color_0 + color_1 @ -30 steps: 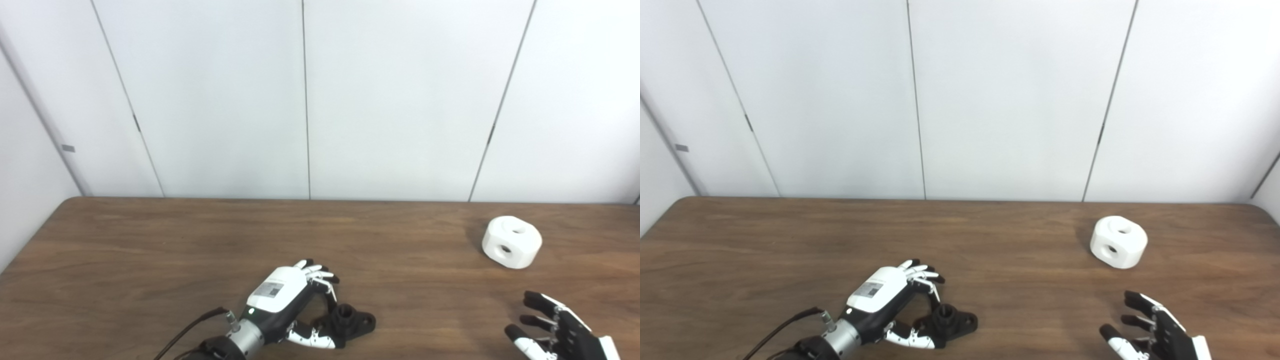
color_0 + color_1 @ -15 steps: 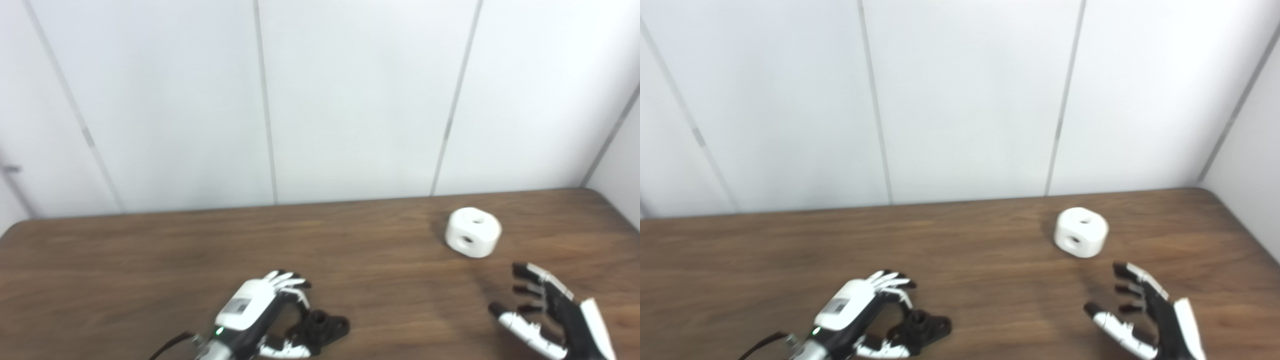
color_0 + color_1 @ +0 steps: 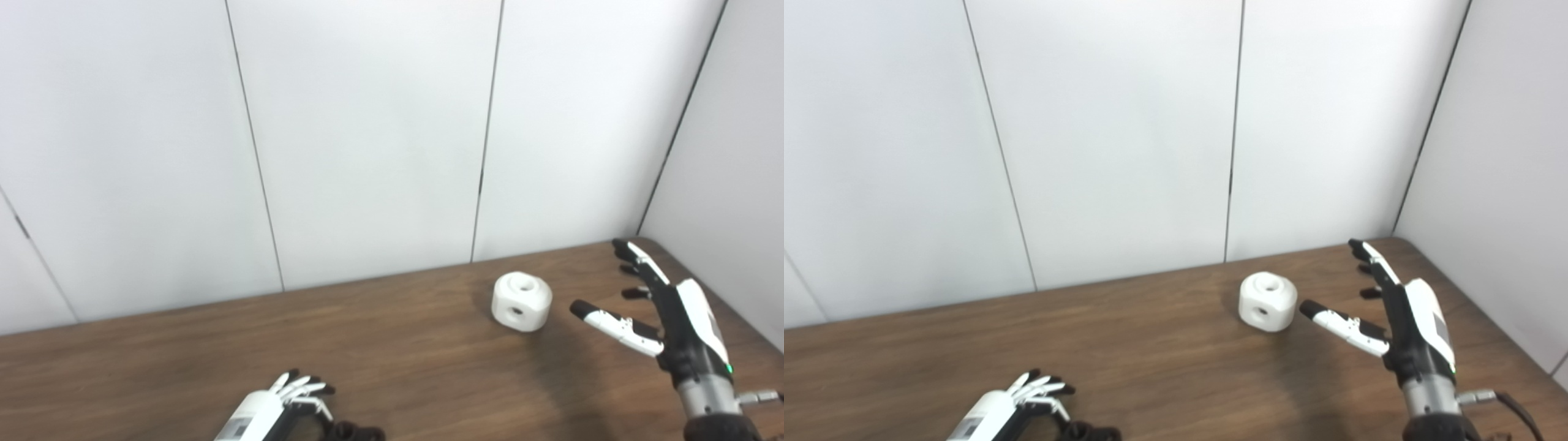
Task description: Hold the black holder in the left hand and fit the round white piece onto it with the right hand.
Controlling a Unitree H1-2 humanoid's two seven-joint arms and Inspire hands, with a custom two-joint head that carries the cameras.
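A: Item one, right hand (image 3: 674,312)?
B: It was raised over the worktop (image 3: 184,355), fingers (image 3: 634,260) spread and thumb held apart, holding nothing.
A: Item two, round white piece (image 3: 521,300)?
B: It sat on the worktop just beyond the right hand's thumb tip, toward the left hand's side, not touching it. One hole faced up, another faced forward.
A: Item three, left hand (image 3: 269,410)?
B: It lay low at the near edge of the view, partly cut off, back upward and fingers curled downward. Whether it gripped anything could not be told.
A: Item four, black holder (image 3: 1093,432)?
B: Only a dark sliver showed at the bottom edge, directly beside the left hand's fingertips, on the side toward the right hand. Contact between them could not be judged.
A: Separation of the two parts?
B: They lay well apart.
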